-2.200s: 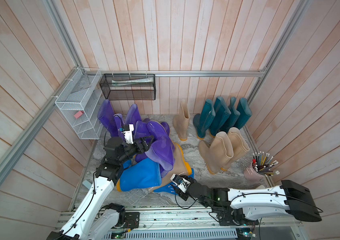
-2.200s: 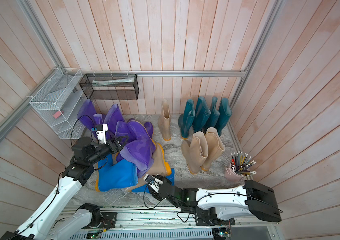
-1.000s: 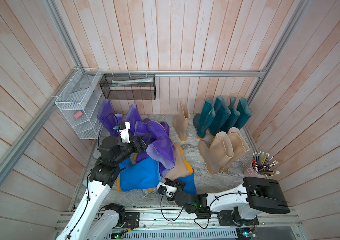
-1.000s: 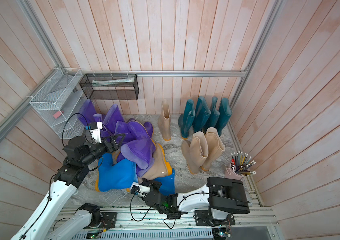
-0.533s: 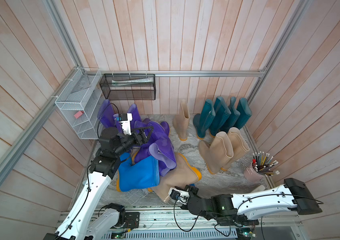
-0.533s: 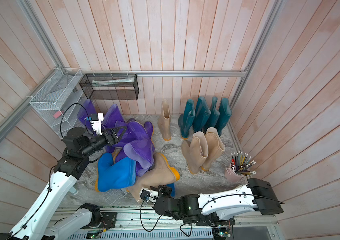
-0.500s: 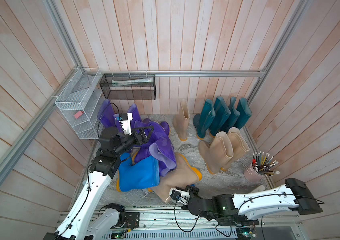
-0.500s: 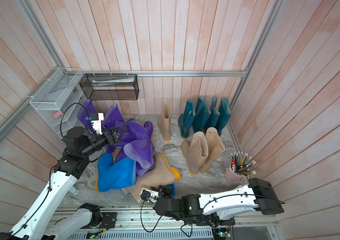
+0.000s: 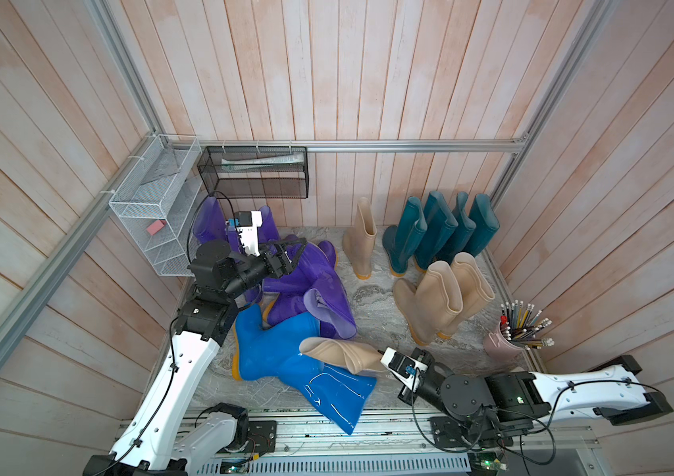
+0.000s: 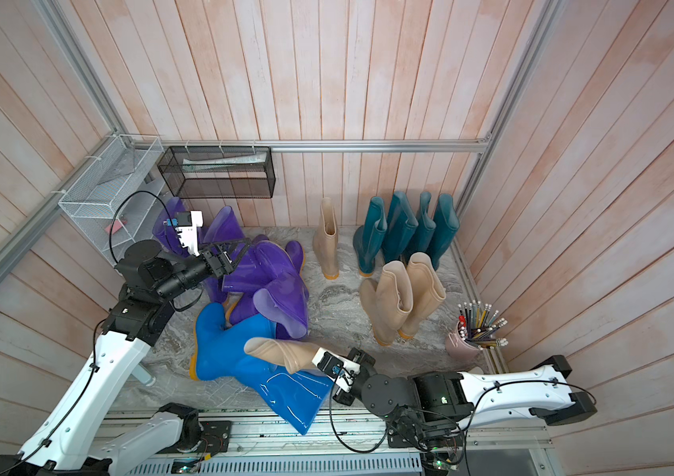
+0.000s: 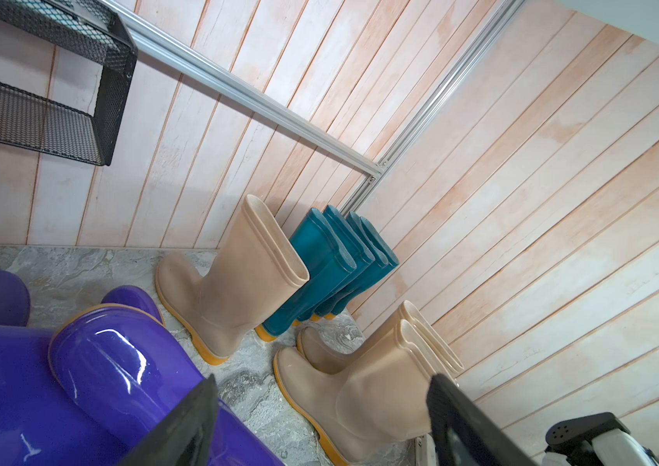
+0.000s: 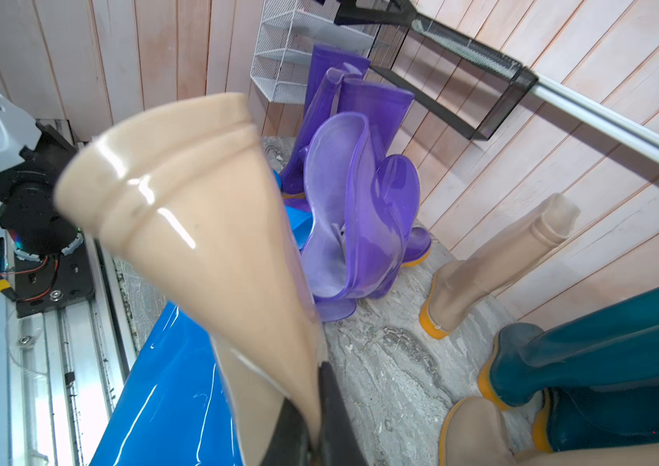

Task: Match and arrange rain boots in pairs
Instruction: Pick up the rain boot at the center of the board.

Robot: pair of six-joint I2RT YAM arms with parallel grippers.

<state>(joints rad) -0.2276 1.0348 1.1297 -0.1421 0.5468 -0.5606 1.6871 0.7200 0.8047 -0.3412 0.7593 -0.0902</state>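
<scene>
My right gripper (image 9: 381, 362) is shut on the beige rain boot (image 9: 339, 354), pinching its wall; the boot hangs tilted over two bright blue boots (image 9: 286, 362) lying flat near the front. In the right wrist view the jaws (image 12: 313, 419) are closed on the beige shaft (image 12: 207, 226). My left gripper (image 9: 291, 256) is open and empty above the heap of purple boots (image 9: 310, 288); its fingers (image 11: 195, 419) frame bare floor and a beige pair (image 11: 364, 387). A lone beige boot (image 9: 362, 239) stands at the back, beside several teal boots (image 9: 438, 230).
A white wire shelf (image 9: 154, 206) and a black mesh basket (image 9: 257, 173) hang on the back left walls. A pink cup of pencils (image 9: 508, 342) stands at the right wall. A beige pair (image 9: 442, 296) stands on the marble floor (image 9: 372, 296).
My right gripper has moved right and up with the beige boot, lifting it off the heap and uncovering a second blue boot. The left gripper has moved up.
</scene>
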